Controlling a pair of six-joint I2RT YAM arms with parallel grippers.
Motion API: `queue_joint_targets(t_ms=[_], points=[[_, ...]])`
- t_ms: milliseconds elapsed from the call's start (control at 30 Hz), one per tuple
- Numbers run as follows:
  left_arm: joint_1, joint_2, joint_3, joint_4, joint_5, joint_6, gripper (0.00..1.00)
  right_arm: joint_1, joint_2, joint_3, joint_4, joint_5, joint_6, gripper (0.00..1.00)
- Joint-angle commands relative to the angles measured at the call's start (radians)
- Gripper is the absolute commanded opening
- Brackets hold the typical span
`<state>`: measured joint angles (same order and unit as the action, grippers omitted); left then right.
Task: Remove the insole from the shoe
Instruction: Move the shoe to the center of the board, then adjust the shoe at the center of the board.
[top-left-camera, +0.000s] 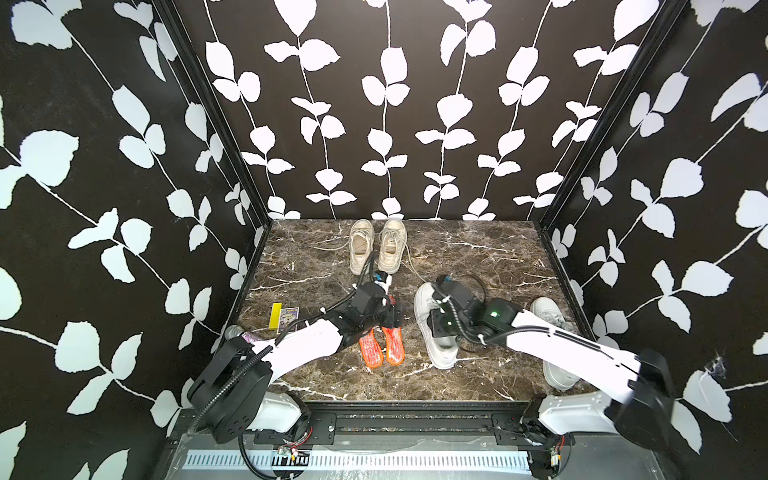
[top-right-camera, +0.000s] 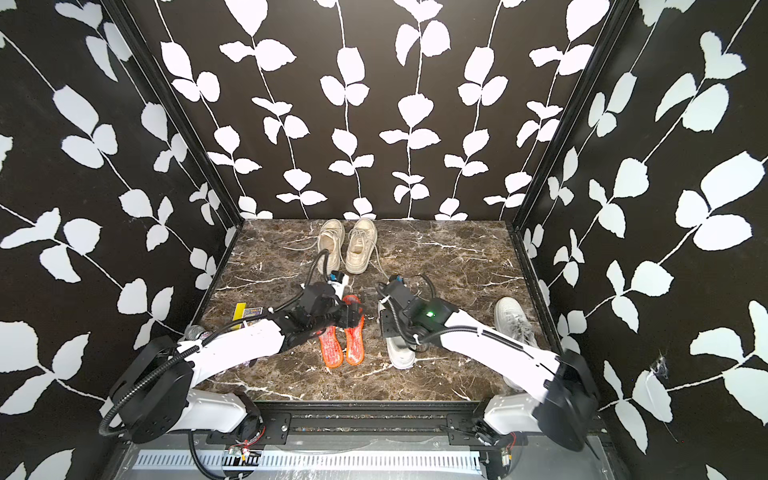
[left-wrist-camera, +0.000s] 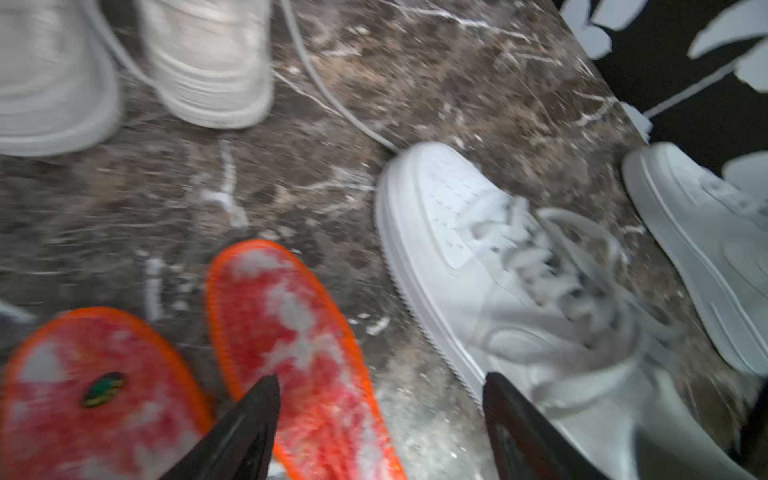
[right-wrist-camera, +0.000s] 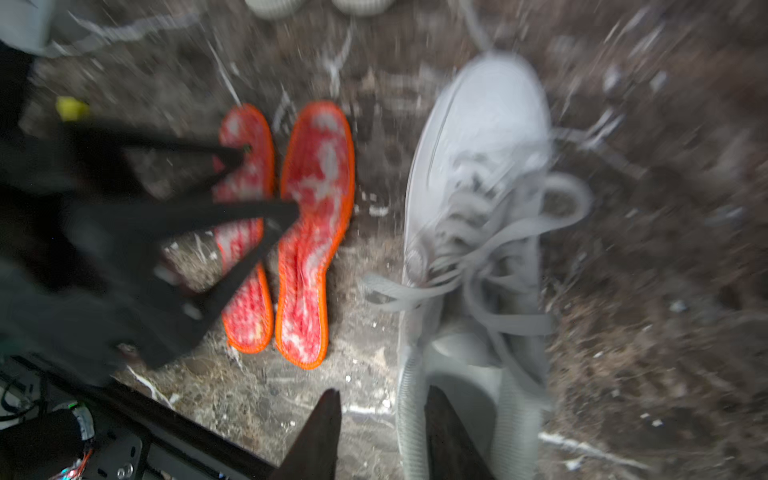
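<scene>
Marble-patterned tabletop (top-left-camera: 478, 257), walled by black leaf-print panels (top-left-camera: 374, 104), lies beneath left pincer (left-wrist-camera: 380, 376) and right pincer (right-wrist-camera: 382, 390), both parted, empty.

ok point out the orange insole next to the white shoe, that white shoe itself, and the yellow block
orange insole (top-left-camera: 394, 349): top view, on its heel end
white shoe (top-left-camera: 444, 353): top view, on its heel end, clear of the arm
yellow block (top-left-camera: 275, 316): top view, middle of its top face
</scene>
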<state>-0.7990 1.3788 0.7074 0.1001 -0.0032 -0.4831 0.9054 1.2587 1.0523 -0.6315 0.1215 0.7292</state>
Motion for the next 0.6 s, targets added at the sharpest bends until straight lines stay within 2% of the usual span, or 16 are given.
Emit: queue_joint_targets(t_ms=[0, 200, 567], points=[[-0.069, 0.017, 0.033, 0.049, -0.002, -0.009, 0.77, -0.027, -0.067, -0.041, -0.074, 0.090, -0.046, 0.34], [-0.177, 0.053, 0.026, 0.112, -0.039, -0.022, 0.77, -0.076, -0.123, -0.120, -0.066, 0.088, -0.060, 0.34], [-0.217, 0.163, 0.106, 0.095, -0.044, -0.072, 0.74, -0.092, -0.130, -0.205, 0.024, 0.061, -0.085, 0.37]])
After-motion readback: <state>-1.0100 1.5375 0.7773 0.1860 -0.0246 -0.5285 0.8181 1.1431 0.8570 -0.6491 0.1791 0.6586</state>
